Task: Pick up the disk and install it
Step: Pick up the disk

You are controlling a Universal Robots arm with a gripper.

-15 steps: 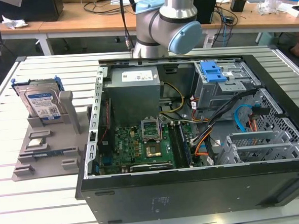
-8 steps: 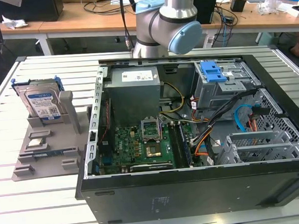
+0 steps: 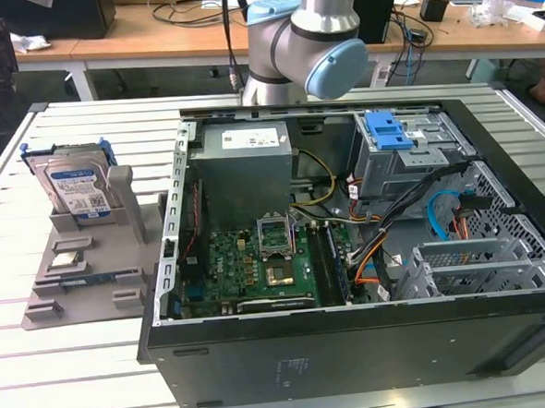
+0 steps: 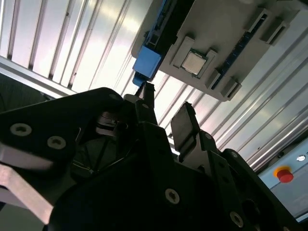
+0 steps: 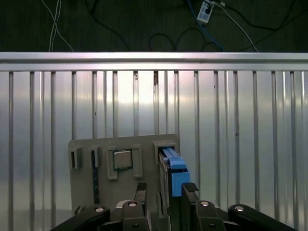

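Exterior view: the disk (image 3: 75,190) stands on edge in a slot of a grey holder (image 3: 91,270) on the slatted table (image 3: 79,364), at the exterior view's left. It is just beside the open computer case (image 3: 355,347) but outside it. The drive cage (image 3: 409,159) sits at the case's far side, toward the exterior view's right, well apart from the disk. Disk not yet picked up, nothing installed.

Second wrist view: the gripper (image 4: 166,103) hangs above the holder (image 4: 216,24). Its two black fingers (image 4: 185,120) are spread with a clear gap and hold nothing. The blue carrier frame (image 4: 147,62) of the disk shows just past the fingertips, not touching them. A processor chip (image 4: 195,62) lies in a pocket of the holder beside the disk.

First wrist view: the gripper (image 5: 165,190) looks straight down on the disk (image 5: 173,166), seen edge-on and roughly lined up with the open gap. The fingers are apart and empty.

Handling, as a judgement: the disk is rigid, metal-bodied, fairly heavy for its size and shock-sensitive. Its flat faces are smooth and could slip. The upper edge stands free of the slot, so pinching across the two broad faces near that edge looks the soundest hold. The plastic frame is likely to flex.
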